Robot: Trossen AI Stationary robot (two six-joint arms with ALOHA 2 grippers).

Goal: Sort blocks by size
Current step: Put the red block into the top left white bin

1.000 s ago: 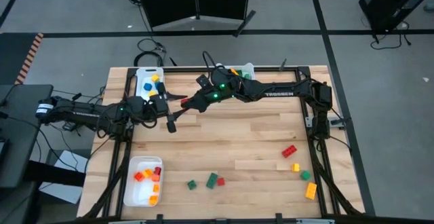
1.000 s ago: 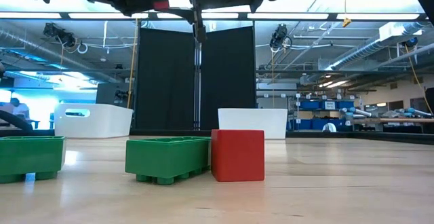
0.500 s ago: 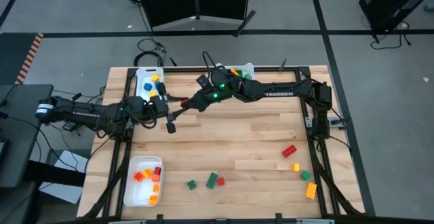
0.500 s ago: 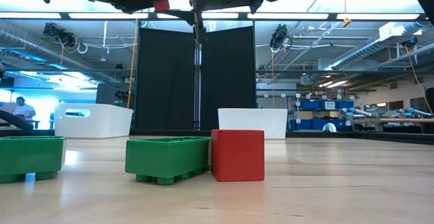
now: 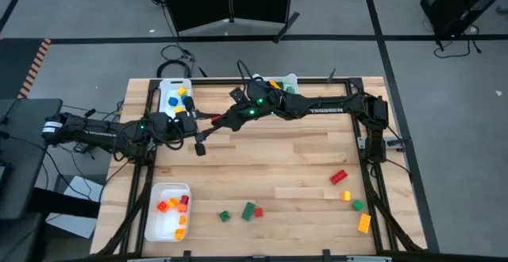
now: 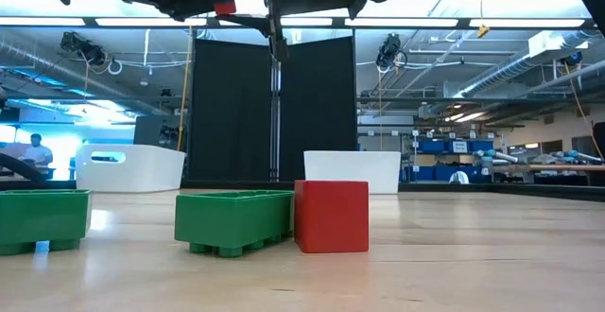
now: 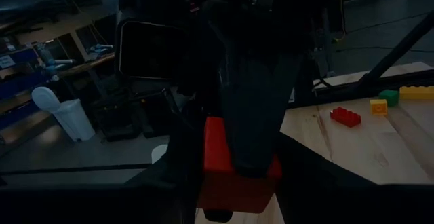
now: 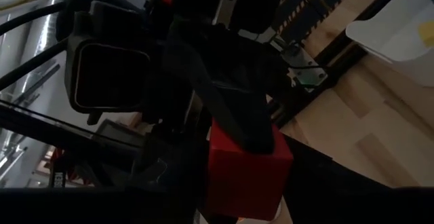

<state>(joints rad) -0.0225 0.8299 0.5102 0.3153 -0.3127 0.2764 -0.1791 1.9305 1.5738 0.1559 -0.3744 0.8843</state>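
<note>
Red block point(image 7: 234, 180) is pinched between both arms' fingers point(image 7: 254, 125) above the table point(image 5: 302, 163).

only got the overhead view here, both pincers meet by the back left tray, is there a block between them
Observer: Yes, the left wrist view shows a red block gripped in the left pincer.
Operator: right one on it too
Observer: The right wrist view shows that block right in front of the right pincer; whether it grips is unclear.
Operator: how high is it
Observer: In the low view it hangs well above the table.
</note>
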